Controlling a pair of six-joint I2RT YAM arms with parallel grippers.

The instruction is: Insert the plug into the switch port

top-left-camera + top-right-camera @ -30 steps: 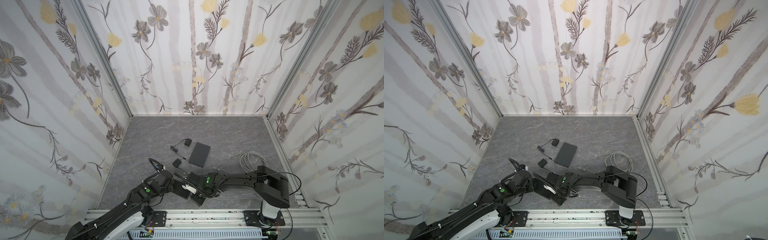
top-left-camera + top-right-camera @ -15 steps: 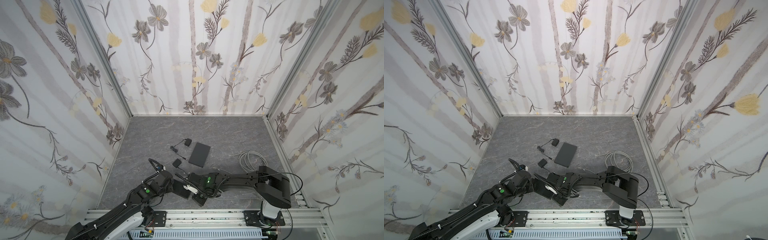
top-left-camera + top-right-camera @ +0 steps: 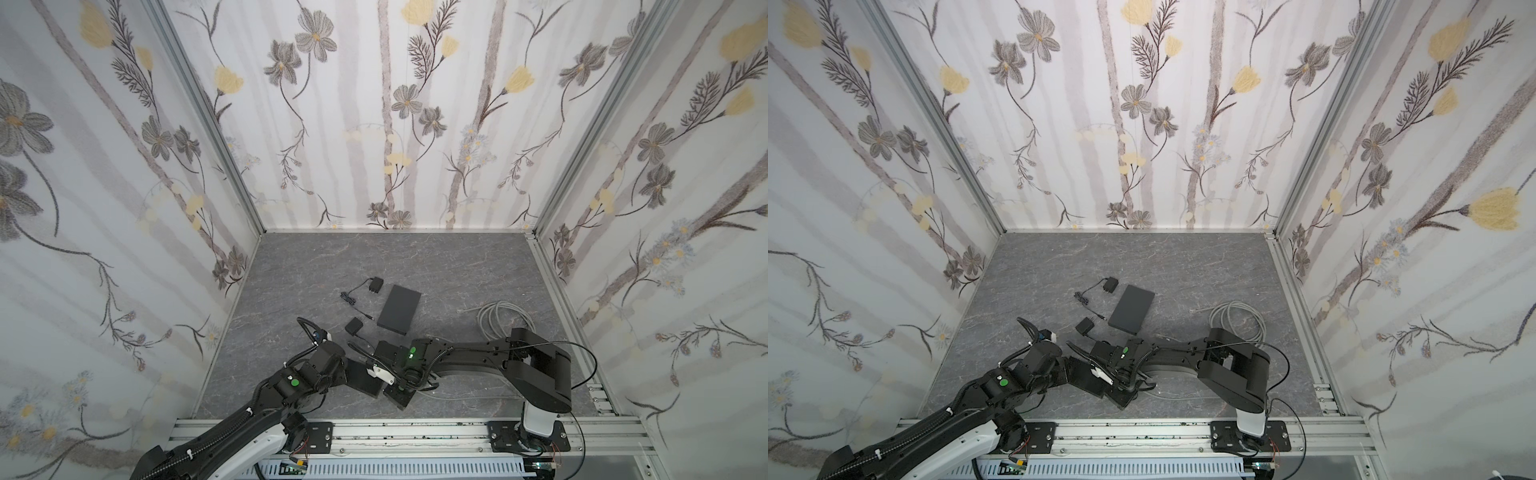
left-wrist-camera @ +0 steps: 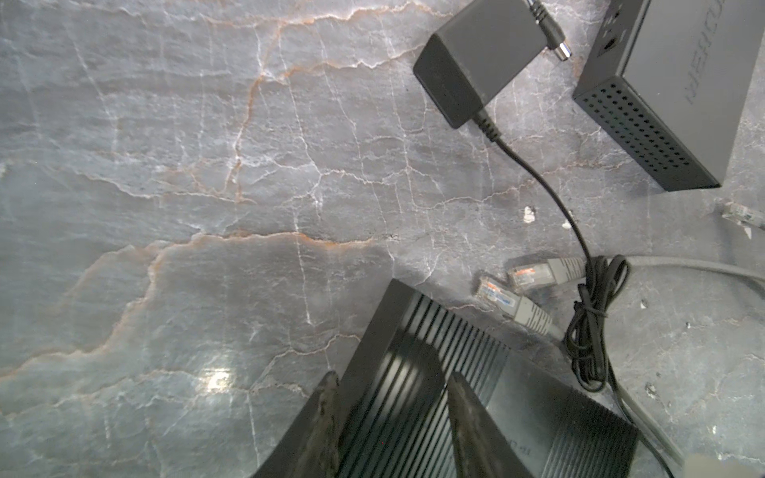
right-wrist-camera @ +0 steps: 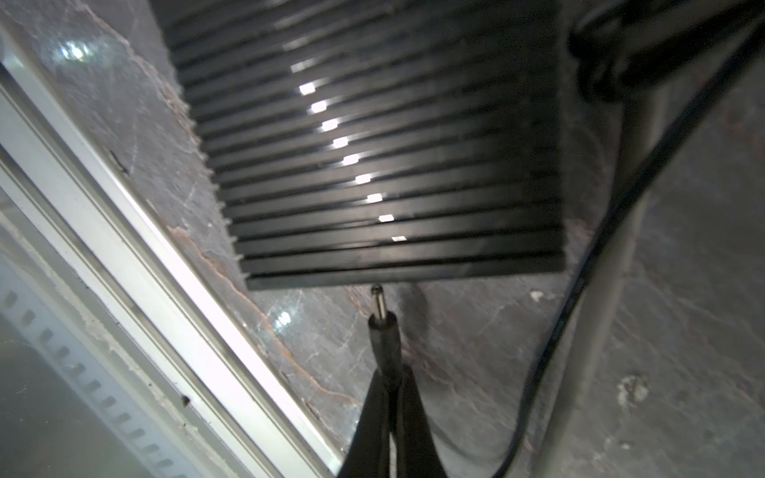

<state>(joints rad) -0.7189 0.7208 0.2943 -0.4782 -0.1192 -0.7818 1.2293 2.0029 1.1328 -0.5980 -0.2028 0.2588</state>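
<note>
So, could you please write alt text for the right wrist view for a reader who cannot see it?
The right gripper, shut on a black barrel plug, points its metal tip at the edge of a ribbed black switch, not yet inserted. Grey marbled tabletop lies beneath, an aluminium rail alongside.

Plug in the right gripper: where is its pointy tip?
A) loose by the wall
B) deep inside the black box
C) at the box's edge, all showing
C: the right gripper pinches the plug, its bare tip at the edge of the ribbed switch.
</note>
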